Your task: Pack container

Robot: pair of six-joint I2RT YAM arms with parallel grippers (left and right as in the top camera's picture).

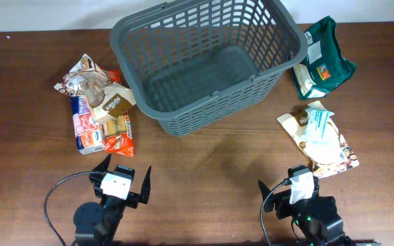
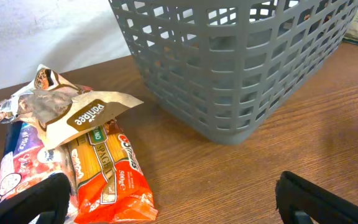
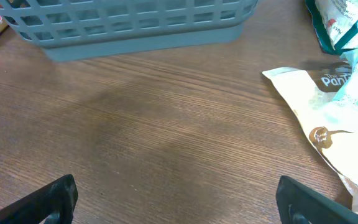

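The container (image 1: 183,116) is a dark grey lattice basket standing empty at the table's far middle. Its slotted wall fills the upper left wrist view (image 2: 241,74) and the top of the right wrist view (image 3: 135,25). My left gripper (image 1: 125,169) rests near the front edge, open, its jaws wide apart over bare wood (image 2: 173,199). An orange pasta packet (image 2: 107,174) lies just inside its left finger (image 2: 36,202). My right gripper (image 1: 289,188) is open too, with only wood between its jaws (image 3: 179,199).
A pile of snack packets (image 1: 98,109) lies left of the basket, topped by a cream packet (image 2: 82,112). Right of the basket lie a green packet (image 1: 323,65) and a cream packet (image 1: 317,133), also seen in the right wrist view (image 3: 340,124).
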